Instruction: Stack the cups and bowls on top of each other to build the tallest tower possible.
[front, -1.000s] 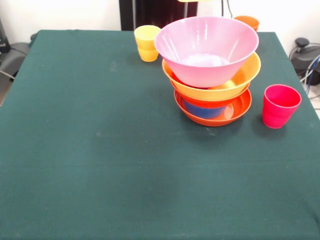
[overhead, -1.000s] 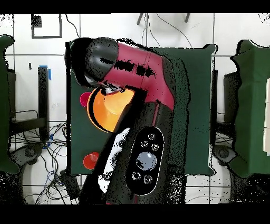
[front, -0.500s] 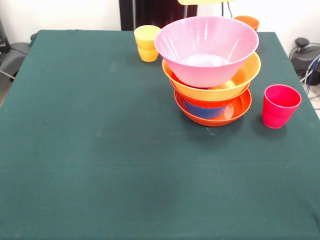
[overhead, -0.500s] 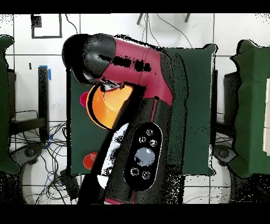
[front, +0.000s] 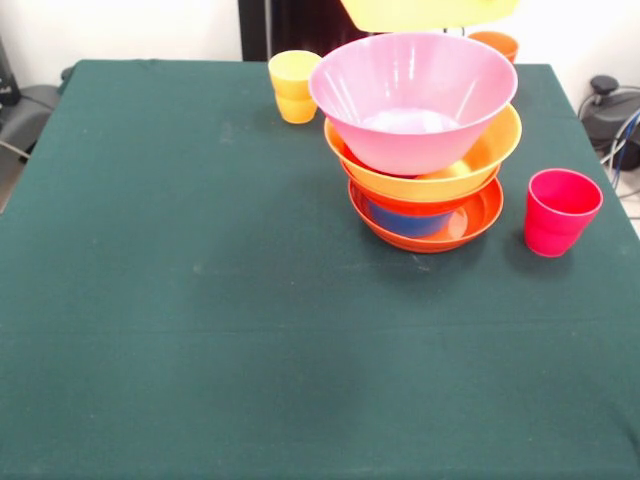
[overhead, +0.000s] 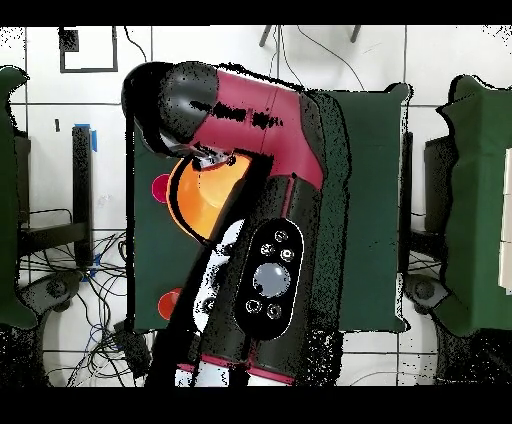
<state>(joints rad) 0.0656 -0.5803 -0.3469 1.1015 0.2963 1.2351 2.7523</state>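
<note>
The tower stands at the back right: a shallow red-orange bowl (front: 478, 218) lowest, a blue bowl (front: 405, 219) in it, then a wide orange bowl (front: 470, 168) and a pink bowl (front: 412, 95) on top. A yellow bowl (front: 430, 12) hangs at the top edge, just above the pink one. My gripper (overhead: 214, 159) shows only as a small part at this bowl's rim (overhead: 200, 205) under the arm's head, gripping it. A yellow cup (front: 293, 85) stands left of the tower, an orange cup (front: 495, 43) behind it, and a red-pink cup (front: 560, 210) to its right.
The red and black arm (overhead: 260, 200) covers most of the green table (overhead: 370, 200) from above. Beside it show the red-pink cup (overhead: 160, 187) and the orange cup (overhead: 172, 302). Cables and dark gear lie off the table's right edge (front: 610, 110).
The yellow bowl has come down a little in the front view, from a thin sliver at the top edge to a somewhat wider strip above the pink bowl. The arm shifted slightly.
</note>
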